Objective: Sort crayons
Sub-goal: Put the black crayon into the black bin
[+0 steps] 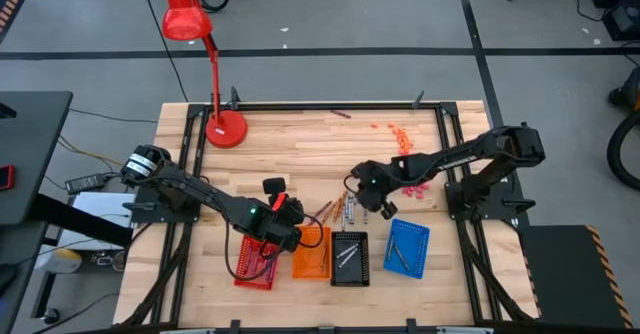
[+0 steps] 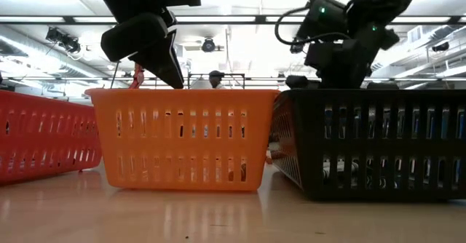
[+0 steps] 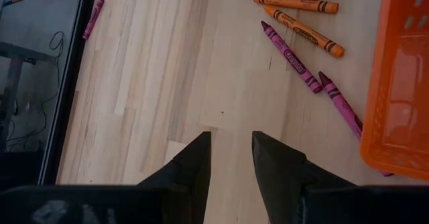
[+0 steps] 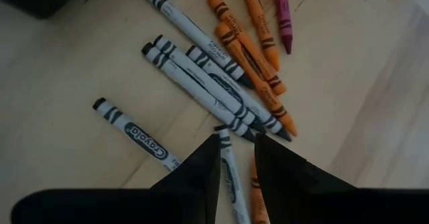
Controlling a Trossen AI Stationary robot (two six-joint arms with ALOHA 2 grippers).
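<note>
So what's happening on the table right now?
Crayon sorting is under way. The right gripper is down over the loose crayons, its open fingers astride a white crayon. The left gripper is open and empty above bare table beside the orange tray. Some crayons already lie in the black tray and blue tray.

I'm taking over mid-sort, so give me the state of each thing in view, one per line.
Left gripper: open, empty, beside the orange tray.
Right gripper: fingers either side of a grey crayon in the loose pile.
Black tray: holds crayons.
Blue tray: holds crayons.
Red tray: contents hidden.
</note>
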